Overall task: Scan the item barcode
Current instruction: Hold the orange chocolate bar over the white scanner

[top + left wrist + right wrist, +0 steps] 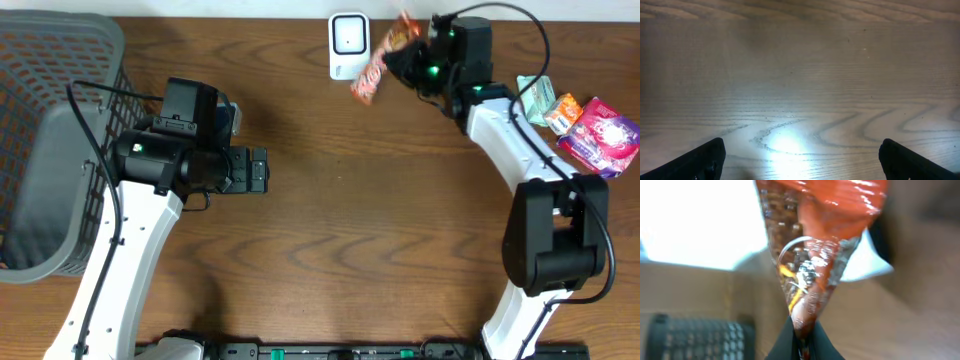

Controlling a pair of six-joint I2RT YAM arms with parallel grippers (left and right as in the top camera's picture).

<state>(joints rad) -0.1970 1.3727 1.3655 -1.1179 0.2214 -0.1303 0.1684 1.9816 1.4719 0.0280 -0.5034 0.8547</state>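
Snack packet [380,65], red and shiny, hangs tilted at the upper centre of the overhead frame. Its lower end is just beside the white scanner [348,45], near the far edge of the table [350,220]. Bare wood stretches wide below and to the left. Right gripper [407,55] has its jaws pinched tight on the packet's edge. Left gripper [258,170], at mid-left, spreads its jaws wide over bare tabletop and grips nothing. Grey basket [60,60] fills the upper left corner; other packets [585,125] lie at the right edge.

scanner [348,45]: white, at the table's far edge
snack packet [378,65]: glossy red-orange, tilted, pinched at one end, just beside scanner
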